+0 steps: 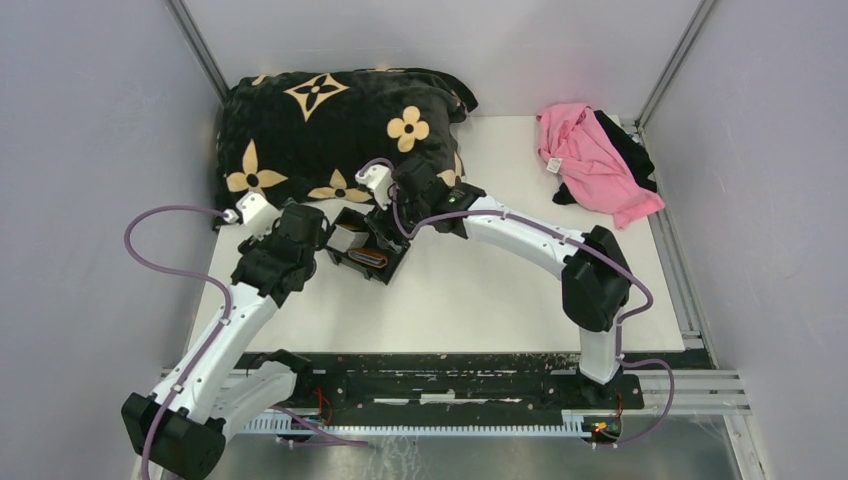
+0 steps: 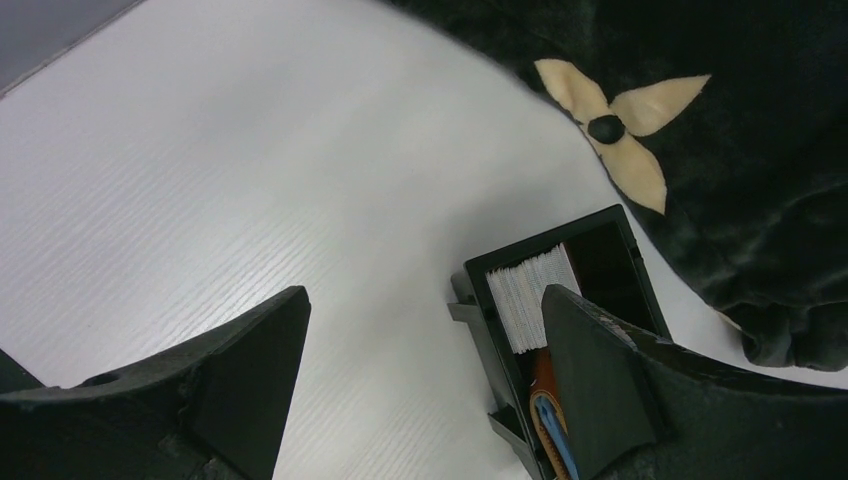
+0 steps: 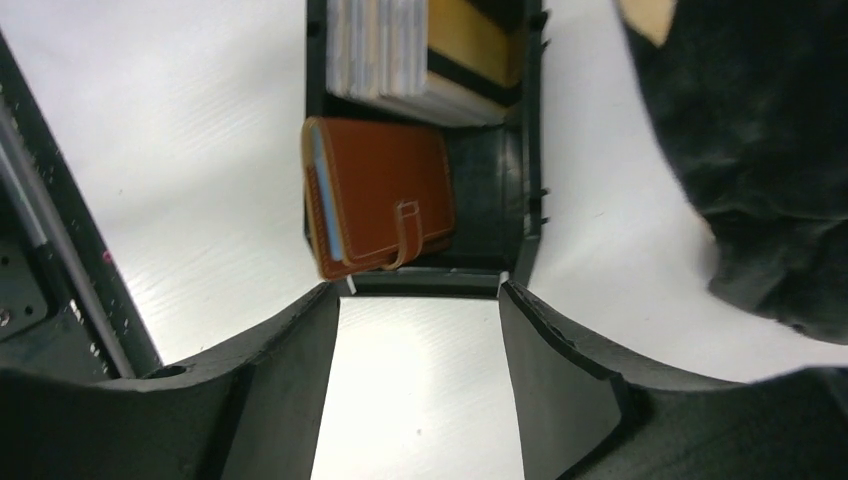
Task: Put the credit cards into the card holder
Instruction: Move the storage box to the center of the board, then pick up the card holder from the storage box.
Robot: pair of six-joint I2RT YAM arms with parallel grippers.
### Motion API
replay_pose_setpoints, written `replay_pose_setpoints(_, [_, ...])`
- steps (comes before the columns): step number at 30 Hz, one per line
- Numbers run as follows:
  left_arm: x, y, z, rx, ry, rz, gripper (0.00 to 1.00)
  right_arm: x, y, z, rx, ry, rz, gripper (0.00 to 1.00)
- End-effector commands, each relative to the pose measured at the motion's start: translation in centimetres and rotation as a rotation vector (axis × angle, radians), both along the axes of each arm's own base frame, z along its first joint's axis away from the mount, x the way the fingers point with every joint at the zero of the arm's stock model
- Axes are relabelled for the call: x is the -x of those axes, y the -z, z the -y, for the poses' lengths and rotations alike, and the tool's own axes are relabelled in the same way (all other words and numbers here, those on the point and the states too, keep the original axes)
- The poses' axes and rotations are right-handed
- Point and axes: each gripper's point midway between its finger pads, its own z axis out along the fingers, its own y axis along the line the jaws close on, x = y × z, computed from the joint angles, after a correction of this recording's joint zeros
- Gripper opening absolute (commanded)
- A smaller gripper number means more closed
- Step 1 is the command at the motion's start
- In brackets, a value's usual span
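Observation:
A black tray (image 1: pixel 392 262) lies mid-table and holds the card stack (image 1: pixel 348 238) and the closed brown card holder (image 1: pixel 372 258). In the right wrist view the card holder (image 3: pixel 385 190) leans on the tray's (image 3: pixel 485 180) left wall, snap tab shut, a blue card edge showing. Behind it stand pale cards (image 3: pixel 385 45) and an orange-tan card (image 3: pixel 470 30). My right gripper (image 3: pixel 418 330) is open and empty, just short of the tray's near end. My left gripper (image 2: pixel 425 350) is open and empty; its right finger (image 2: pixel 600 380) hangs over the tray (image 2: pixel 480 320) beside the cards (image 2: pixel 530 295) and card holder (image 2: pixel 548 400).
A black blanket with tan flowers (image 1: pixel 330 120) lies bunched at the back left, right behind the tray. A pink cloth (image 1: pixel 590 155) over a black garment sits at the back right. A black rail (image 1: pixel 450 375) runs along the near table edge.

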Motion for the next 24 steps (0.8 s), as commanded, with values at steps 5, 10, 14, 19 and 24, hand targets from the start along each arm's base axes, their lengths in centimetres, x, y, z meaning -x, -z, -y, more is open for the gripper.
replay_pose_setpoints(5, [-0.5, -0.1, 0.2, 0.069, 0.046, 0.03, 0.93, 2.2, 0.9, -1.6, -0.002, -0.106, -0.027, 0.69])
replay_pose_setpoints(10, [-0.1, -0.3, -0.1, 0.068, 0.044, 0.03, 0.94, 3.4, 2.1, -2.6, 0.02, -0.147, -0.046, 0.69])
replay_pose_setpoints(14, [-0.2, -0.6, -0.1, 0.068, 0.045, 0.033, 0.94, 3.9, 2.9, -3.2, 0.032, -0.166, -0.055, 0.7])
replay_pose_setpoints(19, [0.0, -0.6, -0.2, 0.068, 0.046, 0.034, 0.94, 4.1, 3.6, -3.8, 0.042, -0.179, -0.063, 0.7])
replay_pose_setpoints(24, [0.2, -0.6, -0.3, 0.064, 0.042, 0.033, 0.94, 4.2, 4.5, -4.0, 0.066, -0.183, -0.062, 0.7])
